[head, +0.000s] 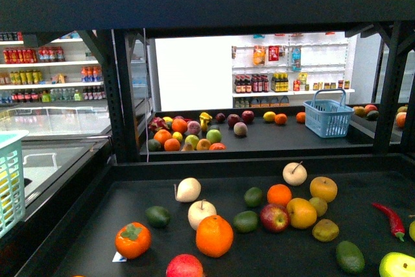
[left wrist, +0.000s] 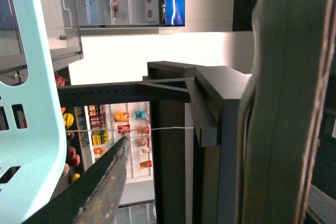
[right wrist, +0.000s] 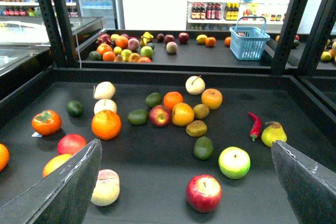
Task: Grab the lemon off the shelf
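Observation:
The lemon, deep yellow and egg-shaped, lies on the black deck of the shelf, right of centre, between a red apple and a rounder yellow-orange fruit. In the right wrist view the lemon lies mid-deck, well beyond my right gripper. That gripper is open and empty, above the near part of the deck. My left gripper is open and empty, beside the shelf's black frame; no lemon shows there. Neither arm shows in the front view.
Oranges, limes, an avocado, a green apple, a red apple, a red chilli and a pear lie around. A pale turquoise basket stands at left. Black uprights flank the deck.

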Available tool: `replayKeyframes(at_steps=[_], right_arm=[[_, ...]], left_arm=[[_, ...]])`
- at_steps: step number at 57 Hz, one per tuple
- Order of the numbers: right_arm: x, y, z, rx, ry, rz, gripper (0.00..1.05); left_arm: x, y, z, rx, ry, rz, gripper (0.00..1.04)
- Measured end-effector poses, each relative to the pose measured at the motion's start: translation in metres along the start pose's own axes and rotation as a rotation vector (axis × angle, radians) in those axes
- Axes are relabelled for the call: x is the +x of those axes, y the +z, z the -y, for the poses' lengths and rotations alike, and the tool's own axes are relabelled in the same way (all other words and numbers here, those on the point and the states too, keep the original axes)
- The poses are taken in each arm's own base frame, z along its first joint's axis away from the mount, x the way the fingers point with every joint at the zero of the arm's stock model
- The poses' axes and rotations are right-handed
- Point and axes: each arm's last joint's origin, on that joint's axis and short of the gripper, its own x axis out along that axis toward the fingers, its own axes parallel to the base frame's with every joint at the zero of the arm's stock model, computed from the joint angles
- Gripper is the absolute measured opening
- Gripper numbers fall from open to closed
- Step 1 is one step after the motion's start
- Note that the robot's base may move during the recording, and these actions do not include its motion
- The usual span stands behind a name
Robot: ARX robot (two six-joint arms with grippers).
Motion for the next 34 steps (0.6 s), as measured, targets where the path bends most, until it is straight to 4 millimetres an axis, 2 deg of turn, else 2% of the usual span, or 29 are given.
replayKeyframes(at_steps=[9,17,34], right_arm=[[0.0,0.0,0.0,0.0,0.0,0.0,0.97],[0.0,0.0,0.0,0.0,0.0,0.0,0.97],[0.0,0.0,0.0,0.0,0.0,0.0,0.97]], left_arm=[[-0.003,0.003,0.022,0.038,-0.029,-0.012,0.98],[-0.01,0.011,0.036,0.072,-0.028,-0.002,0.97],[-0.03,0.022,0.04,0.121,0.111,-0.022,0.97]])
